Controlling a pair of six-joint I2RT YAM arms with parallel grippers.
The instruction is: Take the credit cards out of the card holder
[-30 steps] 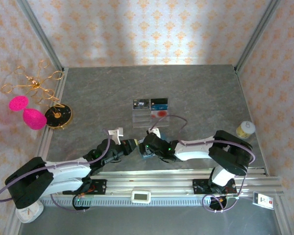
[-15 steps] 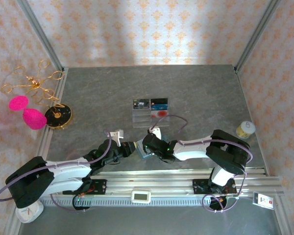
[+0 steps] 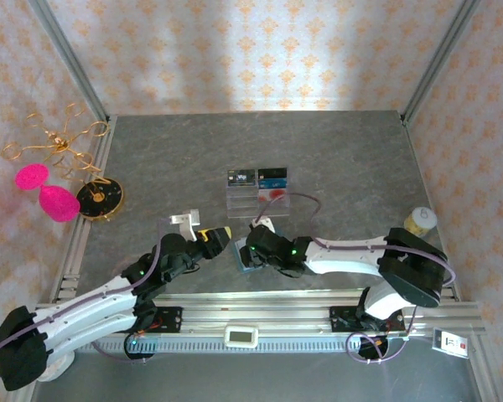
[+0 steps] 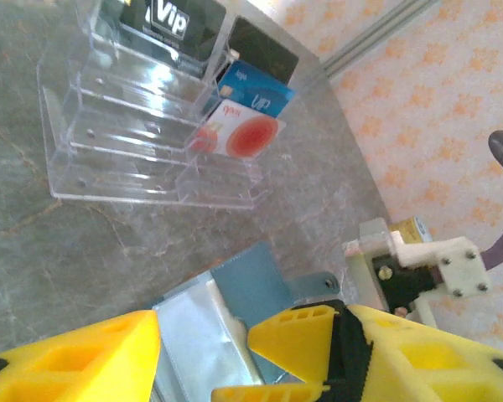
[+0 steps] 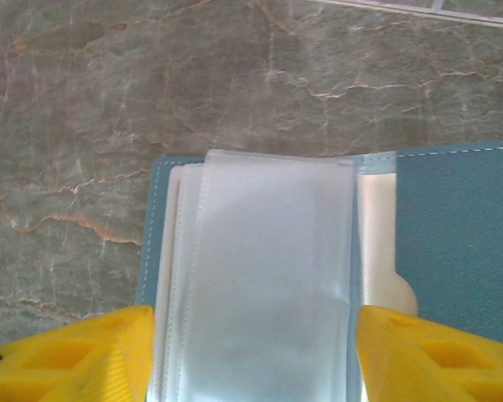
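Open teal card holder's [image 5: 453,243] glossy clear sleeves [image 5: 268,276] run vertically between the right gripper's [image 5: 256,335] fingers, grasp unclear; left gripper [image 4: 203,331] released.

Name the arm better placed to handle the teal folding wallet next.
Probably the right. The right gripper straddles the clear pockets of the teal folding wallet from above, while the open left gripper only faces the wallet from its side.
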